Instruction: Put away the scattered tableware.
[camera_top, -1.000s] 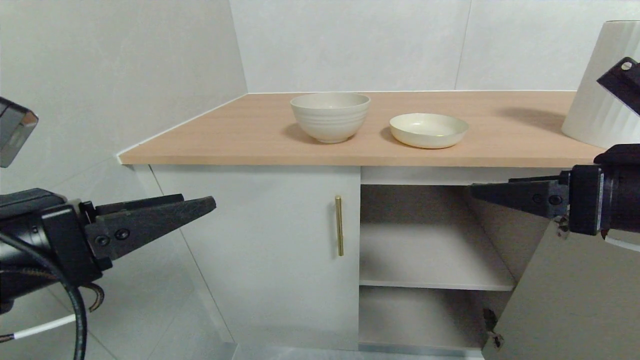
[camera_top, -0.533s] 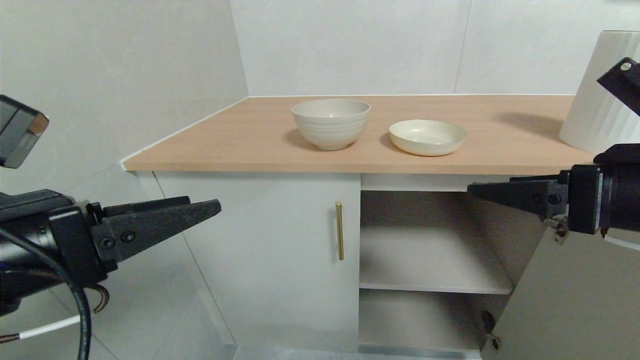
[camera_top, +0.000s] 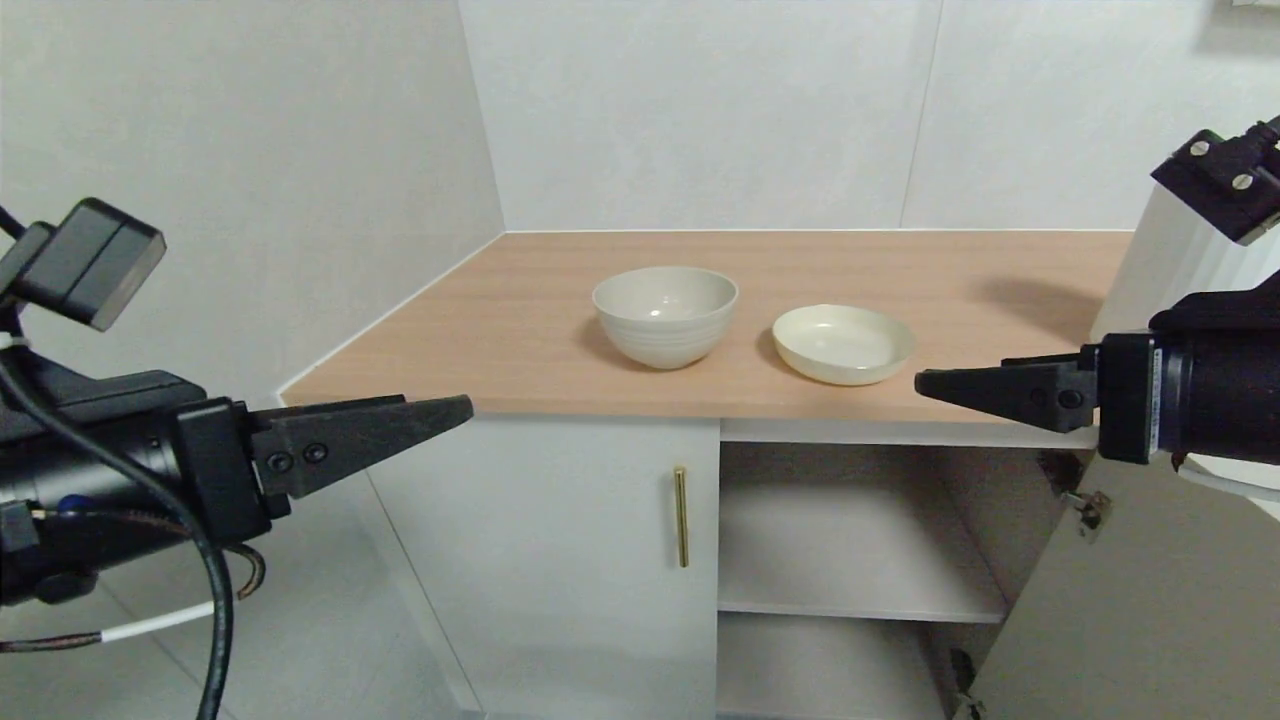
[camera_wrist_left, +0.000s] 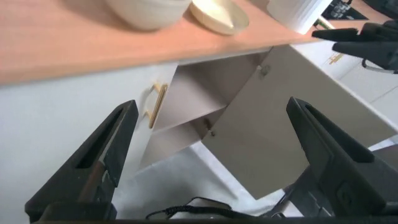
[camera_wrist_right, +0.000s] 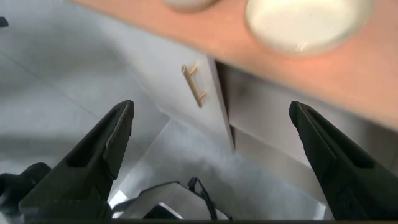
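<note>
On the tabletop (camera_top: 520, 330) the bowl (camera_top: 665, 315) and shallow dish (camera_top: 843, 343) sit side by side, neither stowed yet; the cupboard shelf (camera_top: 850, 560) below is exposed, its door open; left end effector (camera_top: 448, 410) and right end effector (camera_top: 928, 383) gape wide, holding nothing.

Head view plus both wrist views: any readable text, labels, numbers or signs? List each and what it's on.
No readable text, number or sign in any view.
The bowl and the dish are plain, with no print.
The counter, the cabinet door and its handle carry no label or marking.
The white ribbed container has no print on the part that shows.
</note>
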